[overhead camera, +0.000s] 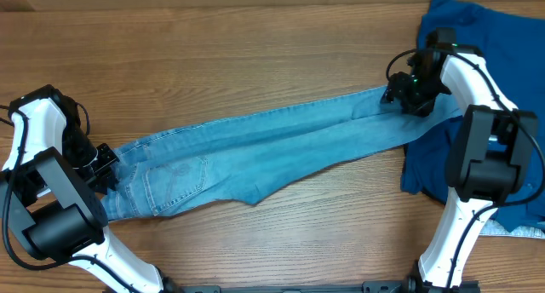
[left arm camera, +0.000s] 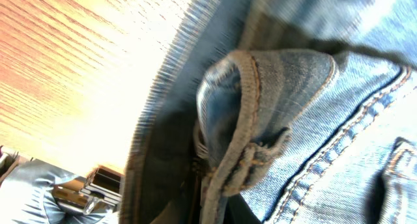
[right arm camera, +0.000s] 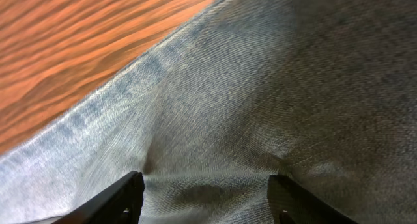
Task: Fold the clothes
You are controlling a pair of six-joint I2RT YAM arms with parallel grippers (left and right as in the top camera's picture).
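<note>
The clothes [overhead camera: 255,144], light blue jeans, lie stretched across the table, waist at the left and leg ends at the right. My left gripper [overhead camera: 104,163] sits at the waist end. Its wrist view is filled with the stitched waistband [left arm camera: 260,107], and a fold of it runs down between the dark fingers of the left gripper [left arm camera: 218,204], which is shut on it. My right gripper [overhead camera: 398,95] is at the leg ends. In its wrist view the right gripper [right arm camera: 208,201] stands open, its fingers [right arm camera: 120,201] wide apart and low over rumpled denim [right arm camera: 247,87].
A large dark blue garment [overhead camera: 477,37] lies at the right under the right arm. A pale grey cloth [overhead camera: 519,232] peeks out near the right edge. Bare wooden table [overhead camera: 213,54] surrounds the jeans.
</note>
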